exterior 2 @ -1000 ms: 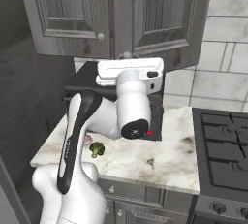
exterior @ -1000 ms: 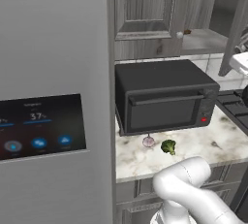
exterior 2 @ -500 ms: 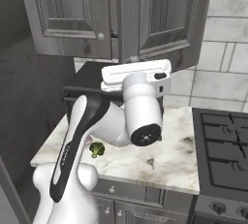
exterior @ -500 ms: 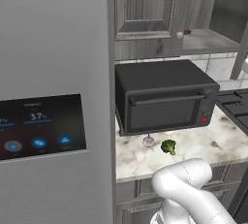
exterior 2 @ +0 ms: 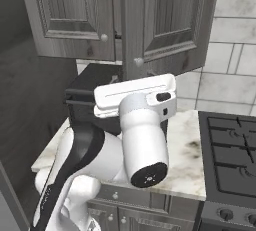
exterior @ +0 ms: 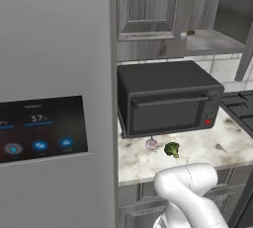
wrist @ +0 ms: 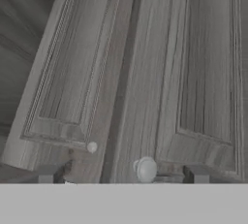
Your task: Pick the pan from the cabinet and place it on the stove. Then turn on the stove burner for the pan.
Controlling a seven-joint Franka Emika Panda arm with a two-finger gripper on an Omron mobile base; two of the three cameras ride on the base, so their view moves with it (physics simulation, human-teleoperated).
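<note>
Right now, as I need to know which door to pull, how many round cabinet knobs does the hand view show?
2. A small knob sits on the left door's lower corner; a larger knob sits on the right door's lower edge, between the fingertips. Others may lie outside this view.

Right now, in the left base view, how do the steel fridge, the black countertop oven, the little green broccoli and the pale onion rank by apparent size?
1. Steel fridge, though it is nearest the camera.
2. Black countertop oven.
3. Green broccoli and pale onion look alike, so I won't rank them.
</note>
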